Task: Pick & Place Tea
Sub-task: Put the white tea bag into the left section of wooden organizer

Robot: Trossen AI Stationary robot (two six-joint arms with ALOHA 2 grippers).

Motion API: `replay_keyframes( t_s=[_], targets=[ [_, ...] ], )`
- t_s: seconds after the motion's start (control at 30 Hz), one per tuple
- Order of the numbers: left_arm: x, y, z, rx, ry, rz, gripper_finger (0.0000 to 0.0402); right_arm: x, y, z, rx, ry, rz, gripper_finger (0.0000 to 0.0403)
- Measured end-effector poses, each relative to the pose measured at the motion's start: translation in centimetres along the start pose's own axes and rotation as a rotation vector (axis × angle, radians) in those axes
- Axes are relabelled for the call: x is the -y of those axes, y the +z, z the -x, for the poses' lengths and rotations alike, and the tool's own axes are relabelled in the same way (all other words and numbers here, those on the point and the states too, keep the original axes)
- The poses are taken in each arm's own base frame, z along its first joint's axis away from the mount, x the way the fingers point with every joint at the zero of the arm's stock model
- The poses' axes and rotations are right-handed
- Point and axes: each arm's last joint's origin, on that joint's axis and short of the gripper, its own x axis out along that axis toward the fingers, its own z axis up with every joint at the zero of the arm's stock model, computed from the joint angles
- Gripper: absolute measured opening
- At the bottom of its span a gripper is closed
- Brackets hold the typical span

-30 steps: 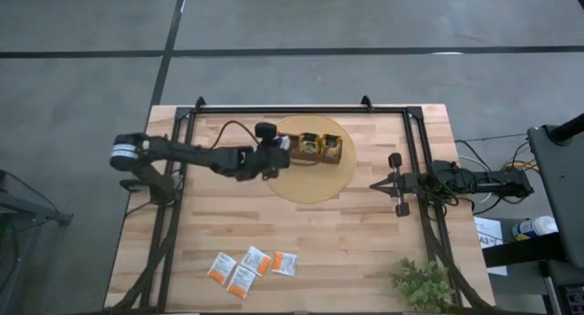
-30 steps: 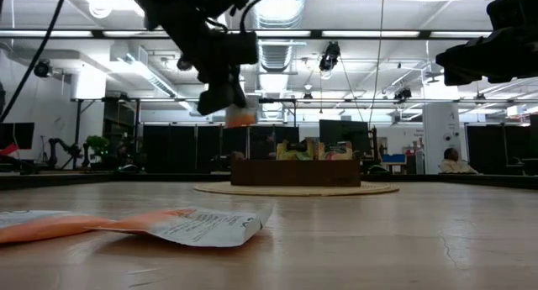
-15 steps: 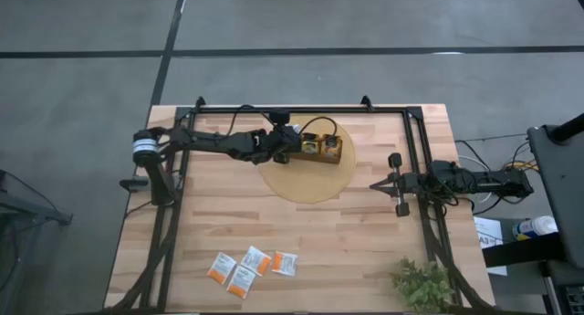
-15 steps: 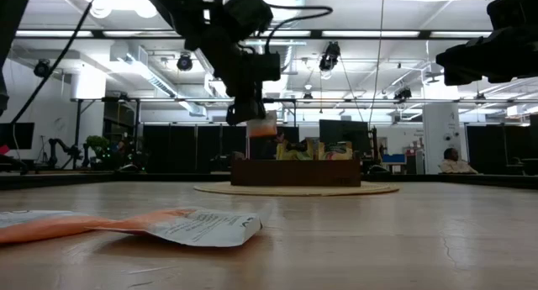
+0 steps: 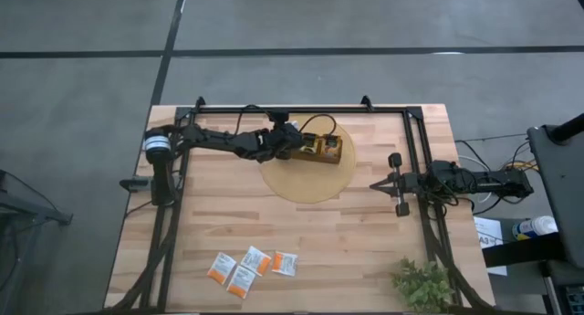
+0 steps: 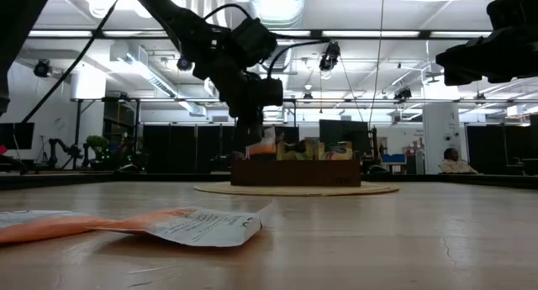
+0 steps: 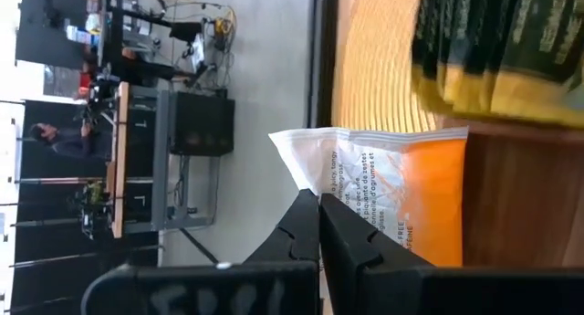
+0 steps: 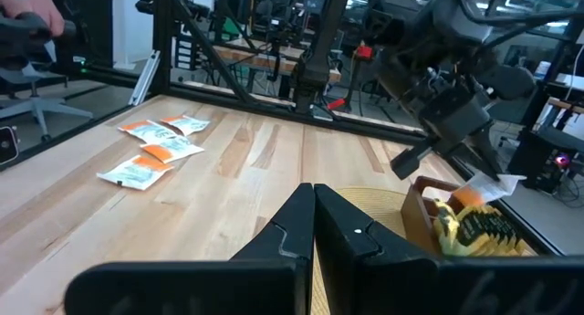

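Note:
My left gripper [image 5: 290, 143] is shut on a white-and-orange tea packet [image 7: 401, 201] over the left compartment of the brown wooden tray [image 5: 336, 156]. In the low view the packet [image 6: 262, 147] dips behind the tray's wall [image 6: 294, 172]. Yellow-green packets with dark panels [image 7: 493, 50] stand in the tray's other compartments. Several white-and-orange packets [image 5: 246, 266] lie flat on the table near its front left. My right gripper [image 5: 398, 183] is shut and empty at the table's right side. My left gripper pinches the packet's white upper end [image 7: 315, 180] between its two fingers, near one corner. The fingers come from above, pointing more sideways than down. The packet hangs upright below them, its orange lower end inside the tray's left compartment; whether it rests on the tray's floor is hidden.
The tray stands on a round yellowish mat [image 5: 310, 180] at the table's far middle. A small green plant [image 5: 422, 284] stands at the near right corner. A black frame [image 5: 301, 108] runs along the far edge and both sides.
My left gripper has carried the packet toward the table's far edge and right, to the tray, and then gone down. The packet, held high before, now hangs upright with its lower end in the tray's left compartment.

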Motion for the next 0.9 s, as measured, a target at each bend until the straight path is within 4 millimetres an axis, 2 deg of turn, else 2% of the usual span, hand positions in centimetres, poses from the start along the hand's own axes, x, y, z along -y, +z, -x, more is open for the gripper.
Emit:
replay_keyframes(
  t_s=[0.37,0.67,0.9],
  targets=[
    [0.31,-0.28,-0.14,0.016,-0.02,-0.014,0.0,0.0,-0.01,0.0,0.0,0.0,0.0,0.0009],
    [0.34,-0.29,-0.15,0.023,-0.029,-0.095,0.0001,0.0,0.0,0.0,0.0,0.0,0.0,0.0009],
    [0.43,-0.2,-0.16,0.049,-0.053,-0.102,0.0033,0.0,0.0,0.0,0.0,0.0,0.0,0.0009]
  ],
)
